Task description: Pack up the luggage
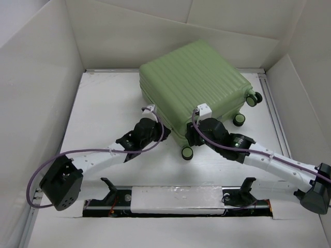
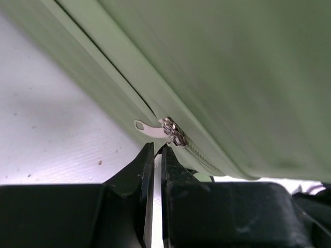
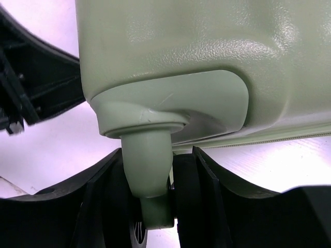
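Note:
The luggage (image 1: 194, 82) lies closed and flat on the white table, ribbed shell up. My left gripper (image 1: 156, 123) is at its near-left edge. In the left wrist view the luggage (image 2: 232, 62) fills the top, and the gripper (image 2: 158, 146) is all but shut just below the zipper slider (image 2: 174, 133). It seems to pinch a thin pull there, while a second pull tab (image 2: 147, 127) hangs free. My right gripper (image 1: 191, 140) is at the near corner. In the right wrist view the gripper (image 3: 158, 150) is shut around the corner wheel's green stem (image 3: 149, 175).
White walls enclose the table on three sides. Two more wheels (image 1: 253, 98) (image 1: 239, 120) stick out on the luggage's right side, and the gripped corner wheel (image 1: 186, 153) points at me. A black rail with a white strip (image 1: 176, 199) runs along the near edge. The left arm (image 3: 31, 88) shows at the left.

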